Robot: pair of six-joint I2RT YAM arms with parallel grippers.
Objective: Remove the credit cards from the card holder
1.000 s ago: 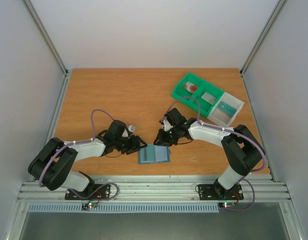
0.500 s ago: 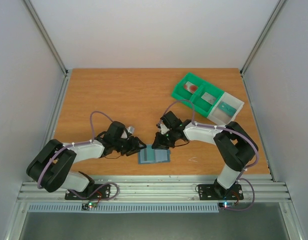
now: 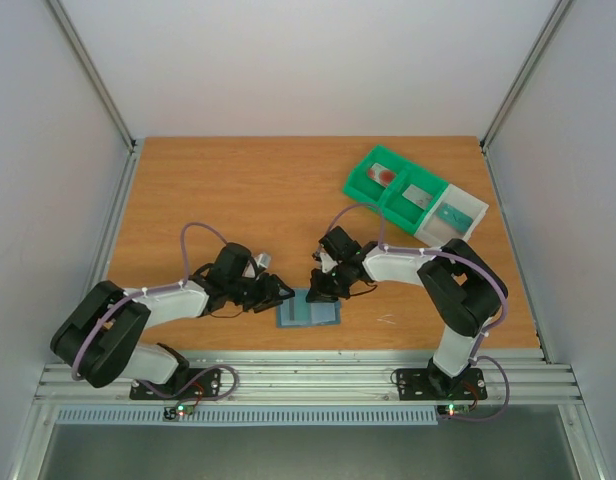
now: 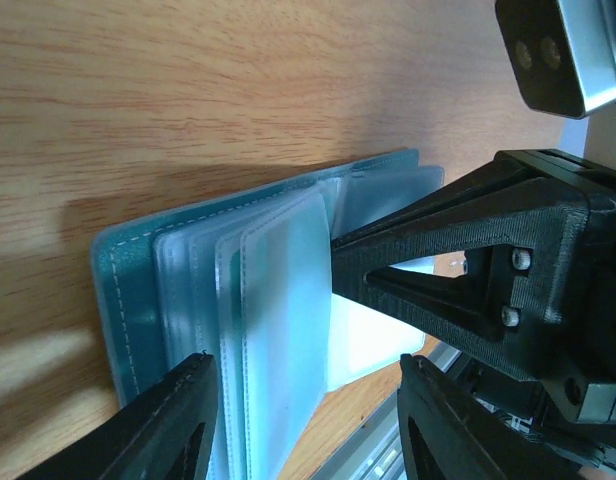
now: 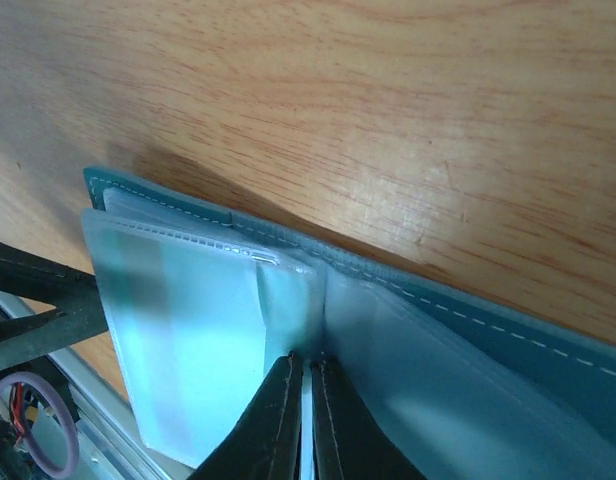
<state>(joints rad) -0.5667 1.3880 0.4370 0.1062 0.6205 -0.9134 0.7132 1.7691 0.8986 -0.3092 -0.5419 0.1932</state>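
Right end effector [image 5: 308, 365] is pinched nearly together on the holder [image 5: 508, 330], gripping one clear sleeve [image 5: 188, 330] just beside the spine. The left end effector [image 4: 308, 365] hovers with its jaws apart over the holder's other edge. The holder lies open on the counter [image 5: 388, 100], near its front edge and between the two arms. It looks light and floppy: a soft stitched cover with thin, glossy plastic leaves that bend and fan under a touch, so it would likely slide or lift unless one side is pinned. Any card inside should be stiff and slick, best taken by an exposed short edge and drawn straight along the pocket. The right wrist view shows the closed pinch and the stitching along the cover. The left wrist view shows the leaves fanned in a stack and the right end effector pressed in from the far side. Only the top view shows three cards [image 3: 381, 175], reddish, grey and teal, lying in the bins [image 3: 356, 180], well apart from the holder. I cannot tell whether the pinched sleeve holds a card, as the plastic is too cloudy.
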